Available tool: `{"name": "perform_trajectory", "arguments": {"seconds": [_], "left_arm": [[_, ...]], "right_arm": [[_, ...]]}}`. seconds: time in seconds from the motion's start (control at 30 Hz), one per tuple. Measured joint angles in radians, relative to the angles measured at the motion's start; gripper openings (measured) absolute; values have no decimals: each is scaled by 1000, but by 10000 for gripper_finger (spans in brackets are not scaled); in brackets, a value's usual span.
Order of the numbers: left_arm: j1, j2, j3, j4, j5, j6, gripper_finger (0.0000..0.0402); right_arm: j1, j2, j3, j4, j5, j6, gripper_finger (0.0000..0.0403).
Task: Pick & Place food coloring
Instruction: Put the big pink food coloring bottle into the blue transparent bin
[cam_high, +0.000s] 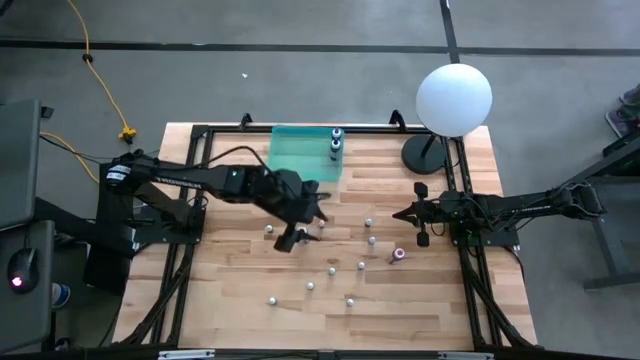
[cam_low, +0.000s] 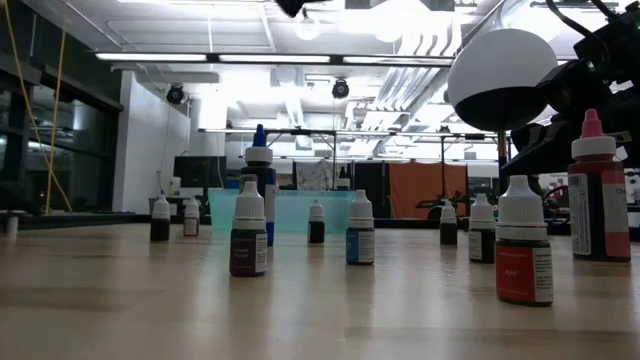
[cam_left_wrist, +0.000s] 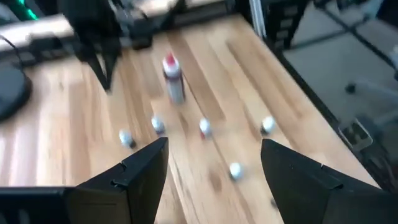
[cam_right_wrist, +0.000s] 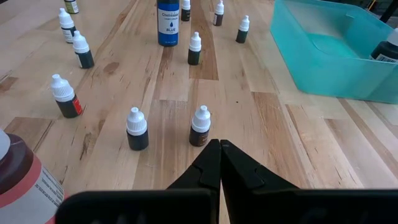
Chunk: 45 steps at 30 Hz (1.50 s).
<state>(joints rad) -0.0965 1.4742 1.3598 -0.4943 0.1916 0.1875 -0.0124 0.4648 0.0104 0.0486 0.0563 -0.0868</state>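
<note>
Currently the left claw (cam_high: 300, 226) hangs over the middle of the bench (cam_high: 230, 300) with fingers spread wide and nothing between them. Small food coloring bottles (cam_high: 361, 266) stand scattered on the wood, two more in the teal bin (cam_high: 300, 152). Right claw (cam_high: 412, 215) waits near the lamp (cam_high: 452, 97), fingers pressed together, empty.

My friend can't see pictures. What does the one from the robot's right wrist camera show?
The right gripper, fingers shut, points across a wooden table dotted with tiny food coloring bottles with white caps. A taller blue bottle stands farther off, and a teal bin sits to one side with a bottle inside.
</note>
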Motion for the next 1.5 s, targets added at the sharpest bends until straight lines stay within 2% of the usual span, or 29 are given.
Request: {"name": "perform_trajectory", "arguments": {"seconds": [0.3, 0.5, 0.6, 0.7, 0.9, 1.07, 1.27, 1.5], "left_arm": [[-18, 0, -1, -106, -19, 14, 250], [-31, 32, 2, 59, -6, 69, 250], [-30, 93, 1, 134, 48, 67, 250], [-29, 163, 22, 179, 58, 66, 250], [-30, 360, 182, 282, 49, 53, 250], [-27, 542, 380, 272, -50, -42, 250], [-21, 728, 597, 237, -62, -107, 250], [-16, 820, 644, 232, -82, -107, 250]], "right_arm": [[0, 0, 0, 0, 0, 0, 0], [0, 0, 0, 0, 0, 0, 0], [0, 0, 0, -2, 0, 0, 0], [0, 0, 0, 0, 0, 0, 0], [0, -1, 0, -4, 0, 0, 0], [0, 0, 0, 0, 0, 0, 0], [0, 0, 0, -1, 0, 0, 0], [0, 0, 0, -3, 0, 0, 0]]}}
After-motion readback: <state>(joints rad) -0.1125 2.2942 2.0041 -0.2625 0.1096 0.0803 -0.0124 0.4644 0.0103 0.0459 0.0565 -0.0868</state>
